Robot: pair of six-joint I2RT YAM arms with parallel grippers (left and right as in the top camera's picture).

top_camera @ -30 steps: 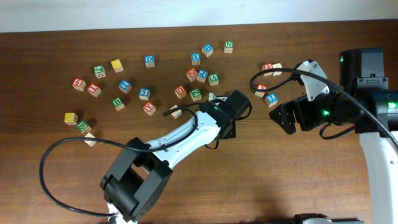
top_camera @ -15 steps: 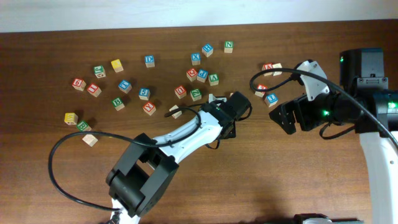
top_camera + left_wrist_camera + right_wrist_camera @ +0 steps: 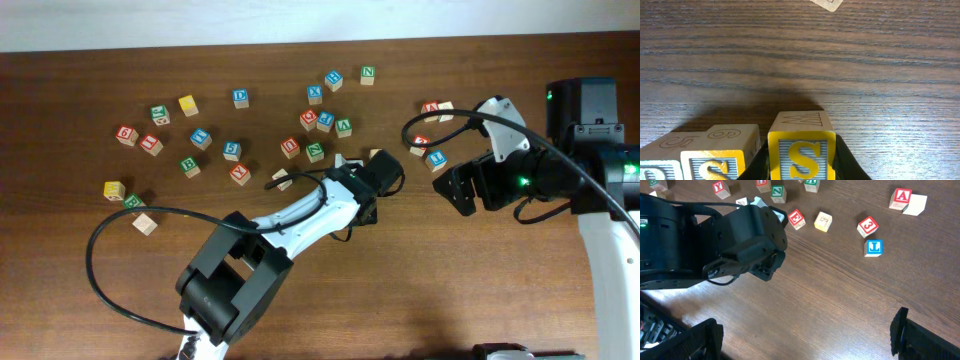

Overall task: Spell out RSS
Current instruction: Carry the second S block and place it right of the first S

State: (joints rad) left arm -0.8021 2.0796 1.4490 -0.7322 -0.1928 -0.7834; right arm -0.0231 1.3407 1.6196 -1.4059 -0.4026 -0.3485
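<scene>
S block clamped in left gripper, about midway between the table's left and right edges.
Just beside other S block, small gap between them; left arm nearer. Right gripper spread wide, empty.

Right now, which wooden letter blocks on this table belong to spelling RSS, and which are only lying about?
For the job:
yellow S wooden block in the left gripper
second yellow S block beside it
cut-off block at the row's left end, letter unclear

Lying about:
blue D block
green N block
red A block
red 3 block
</scene>
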